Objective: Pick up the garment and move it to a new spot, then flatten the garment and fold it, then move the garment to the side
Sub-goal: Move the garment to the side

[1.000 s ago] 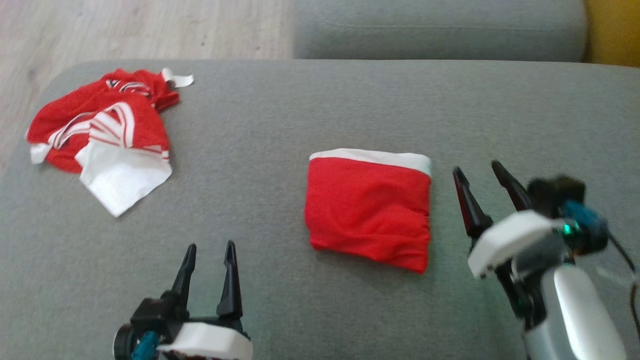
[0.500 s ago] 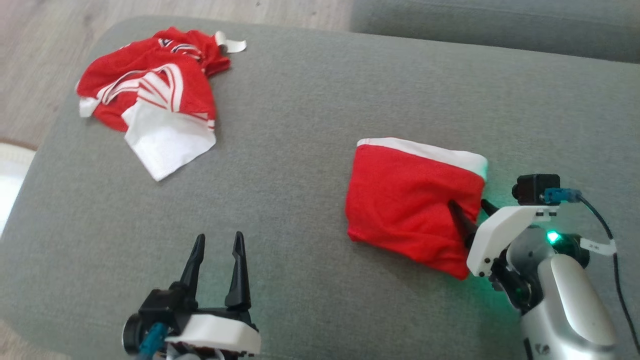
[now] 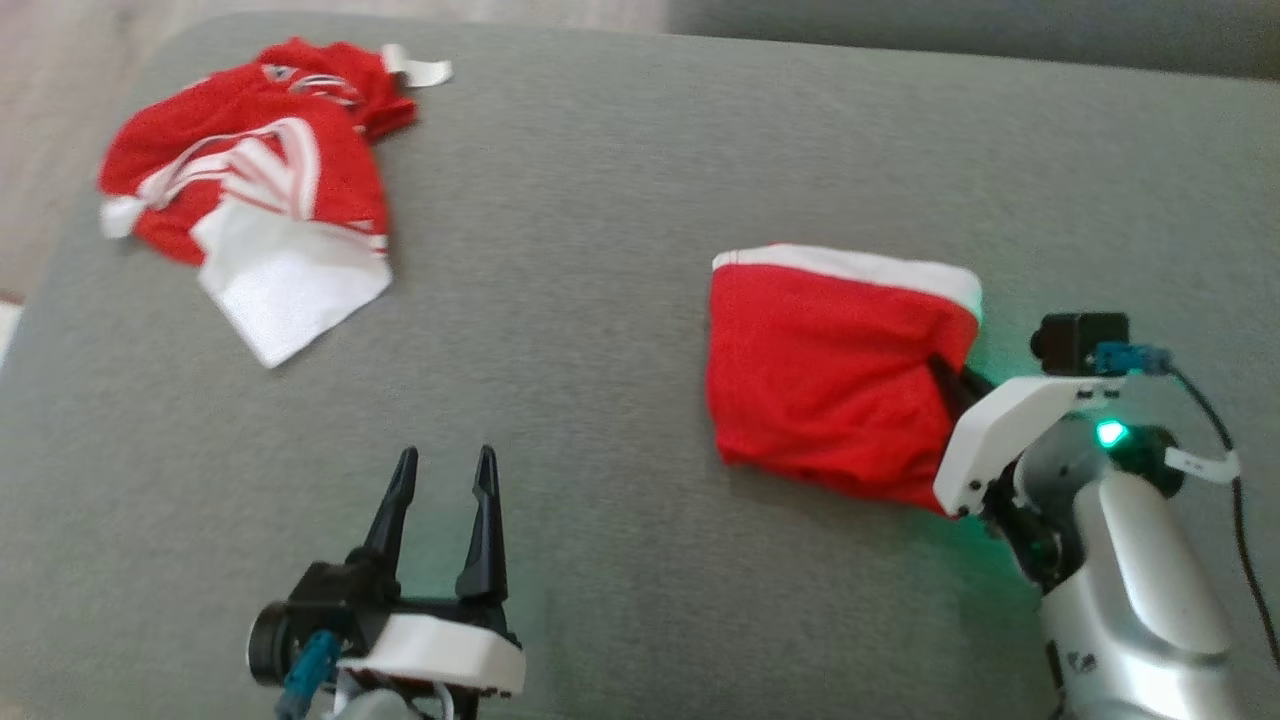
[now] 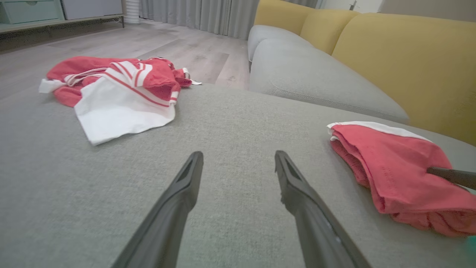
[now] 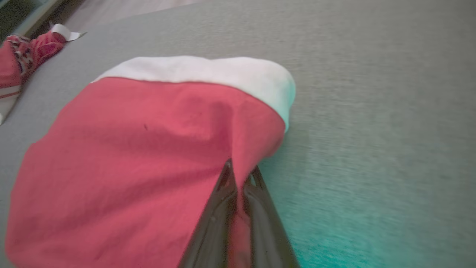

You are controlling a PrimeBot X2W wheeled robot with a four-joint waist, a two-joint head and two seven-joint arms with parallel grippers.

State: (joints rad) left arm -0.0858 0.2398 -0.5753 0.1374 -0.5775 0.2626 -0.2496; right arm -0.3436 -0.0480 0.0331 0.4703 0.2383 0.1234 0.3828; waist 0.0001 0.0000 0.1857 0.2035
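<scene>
The folded red garment [image 3: 820, 370] with a white band along its far edge lies on the grey sofa cushion [image 3: 600, 250], right of centre. My right gripper [image 3: 950, 375] is shut on its right edge, with red cloth pinched between the fingers [image 5: 223, 193] in the right wrist view, where the garment [image 5: 130, 156] bulges slightly at the pinch. The left wrist view shows the garment [image 4: 394, 167] at the right with one dark finger [image 4: 450, 175] of the right gripper on top of it. My left gripper [image 3: 445, 460] stands open at the lower left, well apart from the garment, nothing between its fingers [image 4: 186, 186].
A crumpled red and white striped garment [image 3: 250, 190] lies at the cushion's far left corner. Beyond the cushion are another grey seat [image 4: 316, 82], yellow backrests [image 4: 409, 56] and wooden floor [image 4: 111, 41]. The cushion's left edge drops off near the crumpled pile.
My right gripper moved left from beside the garment onto its right edge and shut on the cloth. The head camera shifted. My left gripper stayed open.
</scene>
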